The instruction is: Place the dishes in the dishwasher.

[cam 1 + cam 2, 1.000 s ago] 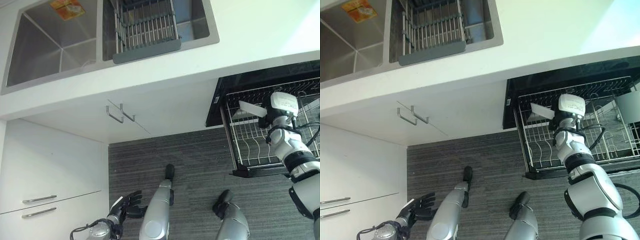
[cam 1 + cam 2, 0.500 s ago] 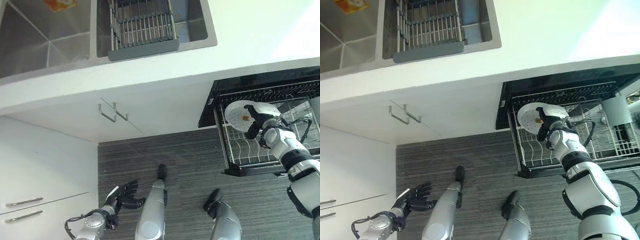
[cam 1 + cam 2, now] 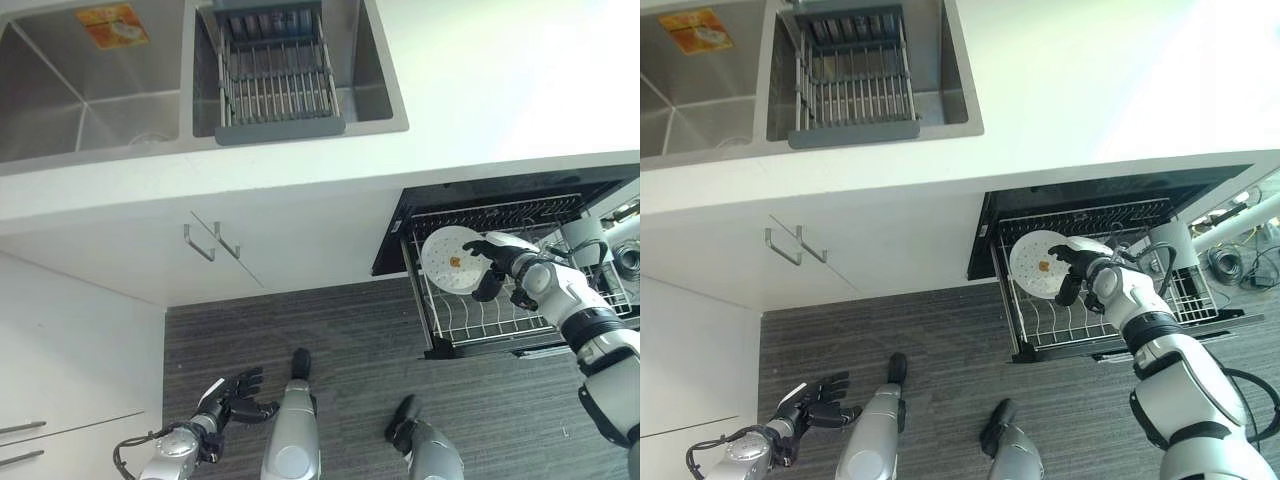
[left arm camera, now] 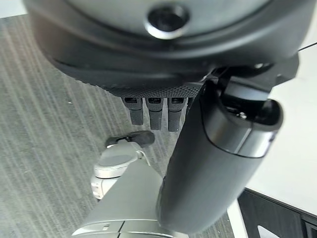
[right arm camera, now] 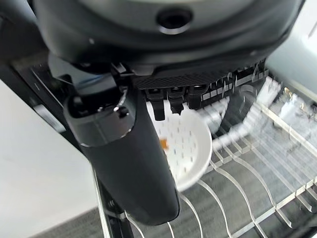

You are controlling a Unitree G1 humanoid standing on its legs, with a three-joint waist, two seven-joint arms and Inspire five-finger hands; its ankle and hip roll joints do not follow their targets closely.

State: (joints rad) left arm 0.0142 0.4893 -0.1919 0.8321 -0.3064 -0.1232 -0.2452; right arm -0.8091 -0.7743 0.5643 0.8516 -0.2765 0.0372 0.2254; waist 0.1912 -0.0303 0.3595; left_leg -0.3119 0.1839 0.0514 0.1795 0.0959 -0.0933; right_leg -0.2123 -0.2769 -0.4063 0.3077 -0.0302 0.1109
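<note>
Our right robot hand has let go of the plate.

Since a second ago: right hand, then edge-on over the dishwasher rack with the white plate, now turned, plate face showing, released at the rack's far-left corner. Left hand unchanged apart from camera shift.

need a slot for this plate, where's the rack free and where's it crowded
The right hand has let go of the plate at the rack's far left part, where bare tines stand free. The far right end, by the metal cup, looks crowded.
</note>
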